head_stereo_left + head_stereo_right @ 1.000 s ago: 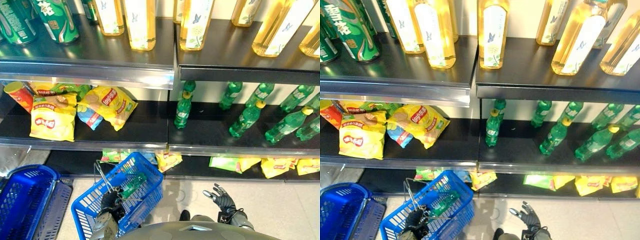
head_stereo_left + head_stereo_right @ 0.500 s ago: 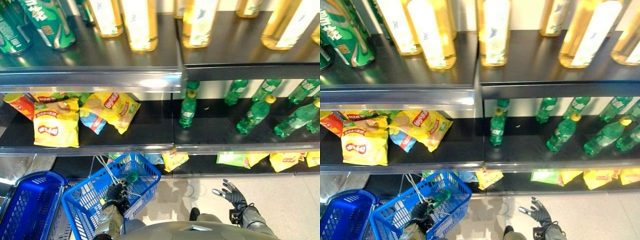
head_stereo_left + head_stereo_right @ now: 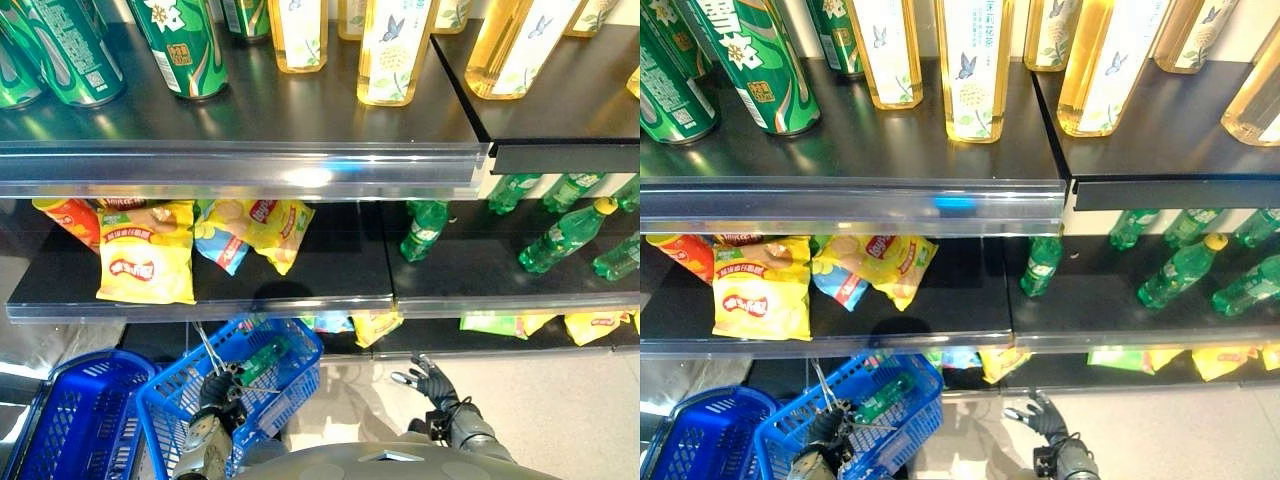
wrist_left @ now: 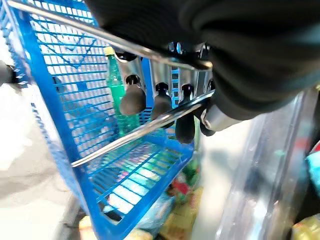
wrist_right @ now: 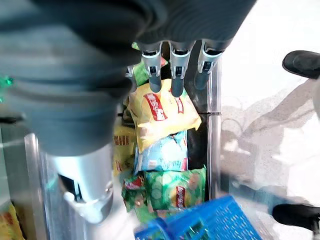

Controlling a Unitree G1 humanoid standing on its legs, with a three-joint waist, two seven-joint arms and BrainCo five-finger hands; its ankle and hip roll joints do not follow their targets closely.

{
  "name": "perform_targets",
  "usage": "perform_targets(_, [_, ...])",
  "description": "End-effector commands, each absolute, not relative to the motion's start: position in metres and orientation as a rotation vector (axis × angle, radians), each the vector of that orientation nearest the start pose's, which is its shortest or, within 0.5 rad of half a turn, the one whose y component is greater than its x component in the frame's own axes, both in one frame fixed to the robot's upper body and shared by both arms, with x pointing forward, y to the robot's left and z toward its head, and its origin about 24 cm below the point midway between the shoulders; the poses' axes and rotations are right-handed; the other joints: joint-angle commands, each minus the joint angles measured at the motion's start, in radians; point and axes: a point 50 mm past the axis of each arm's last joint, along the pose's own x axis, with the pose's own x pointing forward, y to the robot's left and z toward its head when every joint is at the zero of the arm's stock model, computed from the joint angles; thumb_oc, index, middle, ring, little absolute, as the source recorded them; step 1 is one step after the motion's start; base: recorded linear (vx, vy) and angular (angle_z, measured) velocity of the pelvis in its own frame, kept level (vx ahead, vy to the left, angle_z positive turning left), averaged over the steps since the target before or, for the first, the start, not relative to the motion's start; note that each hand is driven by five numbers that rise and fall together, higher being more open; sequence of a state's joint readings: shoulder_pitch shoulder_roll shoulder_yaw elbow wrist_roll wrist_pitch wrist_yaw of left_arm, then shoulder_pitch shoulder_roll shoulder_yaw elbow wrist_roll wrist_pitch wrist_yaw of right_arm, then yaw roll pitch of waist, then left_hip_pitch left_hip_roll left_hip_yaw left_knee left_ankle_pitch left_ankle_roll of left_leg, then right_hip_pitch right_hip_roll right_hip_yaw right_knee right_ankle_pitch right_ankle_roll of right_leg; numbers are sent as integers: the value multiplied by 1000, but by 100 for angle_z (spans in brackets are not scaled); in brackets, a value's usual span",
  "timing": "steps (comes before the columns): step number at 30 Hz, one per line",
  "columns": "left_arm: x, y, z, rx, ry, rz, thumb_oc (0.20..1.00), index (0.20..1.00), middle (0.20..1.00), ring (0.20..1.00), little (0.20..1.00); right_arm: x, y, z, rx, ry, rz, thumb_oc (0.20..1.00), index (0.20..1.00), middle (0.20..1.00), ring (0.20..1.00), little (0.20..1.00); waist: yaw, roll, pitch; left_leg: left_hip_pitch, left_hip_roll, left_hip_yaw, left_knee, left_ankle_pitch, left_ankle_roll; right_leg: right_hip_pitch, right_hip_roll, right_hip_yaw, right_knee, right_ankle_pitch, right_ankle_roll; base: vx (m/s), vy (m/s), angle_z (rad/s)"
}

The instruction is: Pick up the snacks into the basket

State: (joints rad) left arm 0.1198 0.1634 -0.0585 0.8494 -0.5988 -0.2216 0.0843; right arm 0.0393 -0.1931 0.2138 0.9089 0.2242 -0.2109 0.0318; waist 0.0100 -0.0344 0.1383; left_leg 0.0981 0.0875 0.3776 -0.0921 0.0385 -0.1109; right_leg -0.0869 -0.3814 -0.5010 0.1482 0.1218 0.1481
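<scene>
My left hand [image 3: 217, 391] is shut on the wire handle [image 4: 145, 127] of a blue basket [image 3: 283, 391] that hangs low in front of the shelves. A green bottle [image 4: 114, 80] lies inside it. My right hand [image 3: 432, 384] is open near the floor, its fingers [image 5: 172, 75] straight and pointing at a yellow snack bag [image 5: 163, 116] on the bottom shelf, apart from it. Beside that bag lie a light-blue bag [image 5: 163, 158] and a green bag [image 5: 174, 188]. More yellow snack bags [image 3: 147, 266] [image 3: 268, 222] rest on the middle shelf.
A second blue basket [image 3: 66, 424] stands at the lower left. Green bottles [image 3: 563, 237] fill the middle shelf's right half. Tall yellow bottles [image 3: 394, 48] and green cans [image 3: 184, 42] line the top shelf. Further snack bags [image 3: 590, 325] lie on the bottom shelf at right.
The camera has swung left, so the shelves sit further right. My right hand has come closer to the yellow bag on the bottom shelf. The left hand keeps the basket handle.
</scene>
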Motion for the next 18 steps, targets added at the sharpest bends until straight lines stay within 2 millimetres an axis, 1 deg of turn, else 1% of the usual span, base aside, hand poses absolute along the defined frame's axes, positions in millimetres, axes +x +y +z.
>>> perform_targets(1, [185, 226, -79, -248, 369, 336, 200, 200, 200, 200, 200, 167, -178, -119, -85, 666, 115, 1000, 1000, 1000, 1000, 1000, 8, -5, -10, -37, 24, -46, 40, -11, 36, 20, 66, 46, -40, 27, 48, 80, -82, -30])
perform_targets(2, [185, 226, -79, -248, 369, 337, 200, 200, 200, 200, 200, 167, -178, -119, -84, 666, 115, 1000, 1000, 1000, 1000, 1000, 7, -4, -10, -37, 26, -47, 42, -12, 35, 24, 70, 45, -45, 28, 47, 72, -121, -12])
perform_targets(3, [183, 224, -80, -248, 370, 326, 200, 200, 200, 200, 200, 162, -179, -122, -98, 683, 121, 1000, 1000, 1000, 1000, 1000, 13, -10, -16, -46, 22, -57, 52, -11, 32, 46, 49, 45, -75, 45, 63, -18, -82, 6])
perform_targets(4, [180, 223, -83, -242, 390, 321, 200, 200, 200, 200, 200, 164, -177, -121, -114, 679, 141, 1000, 1000, 1000, 1000, 1000, 8, -19, -18, -63, 31, -46, 56, 17, 35, 39, 89, 75, -78, 17, 26, 78, -127, 12])
perform_targets(5, [180, 221, -83, -274, 379, 332, 200, 200, 200, 200, 200, 161, -178, -124, -117, 698, 136, 1000, 1000, 1000, 1000, 1000, 23, -15, -36, -51, 49, -42, 36, 18, 11, 73, 75, 24, -119, 30, 53, 72, -100, 12])
perform_targets(6, [180, 221, -83, -275, 381, 331, 200, 200, 200, 200, 200, 160, -178, -124, -118, 700, 136, 1000, 1000, 1000, 1000, 1000, 20, -12, -34, -44, 50, -46, 33, 15, 9, 84, 78, 20, -126, 32, 58, 74, -54, 23])
perform_targets(7, [177, 218, -86, -282, 398, 330, 200, 200, 200, 200, 200, 160, -179, -123, -131, 696, 144, 1000, 1000, 1000, 1000, 1000, 15, -15, -38, -59, 42, -42, 32, 36, 19, 82, 72, 18, -135, 52, 48, 22, -14, 30])
perform_targets(9, [178, 217, -87, -275, 404, 323, 200, 200, 200, 200, 200, 158, -180, -124, -139, 699, 143, 1000, 1000, 1000, 1000, 1000, 7, -13, -49, -57, 41, -42, 22, 39, 19, 81, 78, 21, -134, 44, 49, 36, -7, 16])
perform_targets(10, [176, 215, -88, -275, 411, 316, 200, 200, 200, 200, 200, 158, -181, -124, -146, 698, 138, 1000, 1000, 1000, 1000, 1000, 4, -11, -52, -56, 36, -42, 20, 38, 21, 82, 71, 21, -128, 47, 51, 36, 19, 4])
perform_targets(11, [176, 214, -90, -260, 423, 303, 200, 200, 200, 200, 200, 157, -182, -123, -154, 694, 133, 1000, 1000, 1000, 1000, 1000, -6, -8, -50, -60, 37, -48, 22, 36, 21, 82, 71, 26, -120, 31, 47, 36, 18, 5])
perform_targets(12, [176, 214, -90, -260, 423, 303, 200, 200, 200, 200, 200, 157, -182, -123, -154, 694, 133, 1000, 1000, 1000, 1000, 1000, -6, -8, -50, -60, 37, -48, 22, 36, 21, 82, 71, 25, -120, 31, 47, 19, 11, 6])
perform_targets(13, [179, 213, -87, -255, 410, 289, 200, 200, 200, 200, 200, 156, -183, -123, -152, 690, 121, 1000, 1000, 1000, 1000, 1000, -10, -9, -40, -72, 38, -56, 60, 19, 26, 81, 64, 26, -100, 19, 44, 6, 9, 8])
perform_targets(14, [179, 213, -87, -255, 410, 289, 200, 200, 200, 200, 200, 156, -183, -123, -152, 690, 121, 1000, 1000, 1000, 1000, 1000, -10, -10, -40, -73, 38, -56, 62, 18, 26, 80, 63, 26, -99, 18, 44, -31, 13, 12])
perform_targets(15, [183, 214, -84, -249, 396, 287, 200, 200, 200, 200, 200, 159, -183, -120, -148, 673, 117, 1000, 1000, 1000, 1000, 1000, -13, -12, -23, -101, 39, -65, 117, 0, 30, 67, 55, 33, -66, 5, 39, -160, 1, 12])
perform_targets(16, [193, 216, -75, -243, 349, 276, 200, 200, 200, 200, 200, 168, -180, -113, -150, 627, 130, 1000, 1000, 1000, 1000, 1000, -16, -19, 19, -163, 54, -79, 221, -27, 30, 26, 32, 42, 11, -11, 30, -162, 2, 12])
perform_targets(17, [193, 216, -75, -243, 348, 276, 200, 200, 200, 200, 200, 168, -180, -113, -150, 627, 130, 1000, 1000, 1000, 1000, 1000, -17, -19, 17, -169, 55, -80, 228, -30, 30, 21, 31, 42, 15, -13, 30, -192, -6, 27])
perform_targets(18, [198, 217, -69, -238, 321, 270, 200, 200, 200, 200, 200, 173, -179, -109, -160, 599, 138, 1000, 1000, 1000, 1000, 1000, -16, -20, 37, -206, 75, -79, 284, -49, 29, -5, 12, 35, 58, -26, 27, -122, -7, 37])
